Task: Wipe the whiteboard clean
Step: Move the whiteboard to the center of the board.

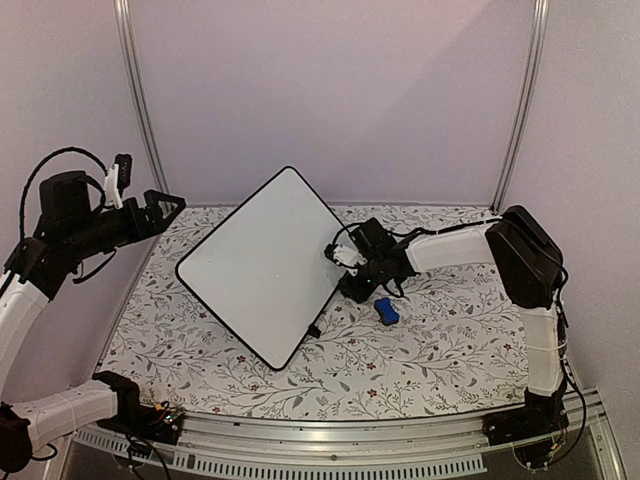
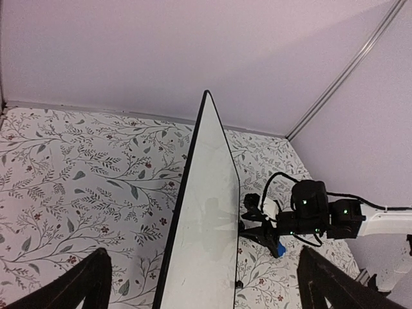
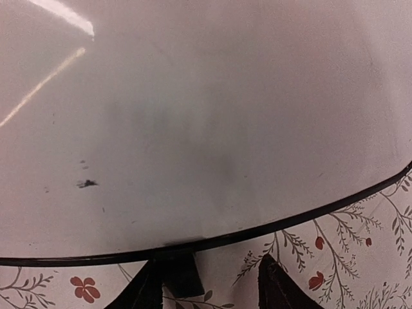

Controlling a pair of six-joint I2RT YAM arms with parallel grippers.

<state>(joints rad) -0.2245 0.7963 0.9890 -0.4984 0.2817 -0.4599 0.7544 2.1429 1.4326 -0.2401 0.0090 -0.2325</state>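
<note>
**Right arm at the board's rim.** The right gripper [image 3: 207, 280] sits at the bottom of its wrist view. Its fingers stand part-way apart on either side of a small black foot [image 3: 183, 275] under the whiteboard [image 1: 262, 265]. A strip of cloth shows between that foot and the right-hand finger, so nothing looks clamped.

The board fills the frame directly above the fingers. Its black rim curves across the lower third, and a few dark specks [image 3: 87, 184] and a faint grey smear mark the white surface.

In the overhead view the board stands at centre, turned like a diamond, with its right corner just beside this gripper. Its long axis appears to run from lower left to upper right. A small blue eraser [image 1: 386, 311] lies on the floral table cover [image 1: 450, 330] just below and right of the gripper, apart from the board.

The left gripper [image 1: 165, 205] hangs high at the upper left with its jaws spread wide and empty, well apart from both. The right arm is plainly the nearer one, so any remaining wiping probably falls to it.
</note>
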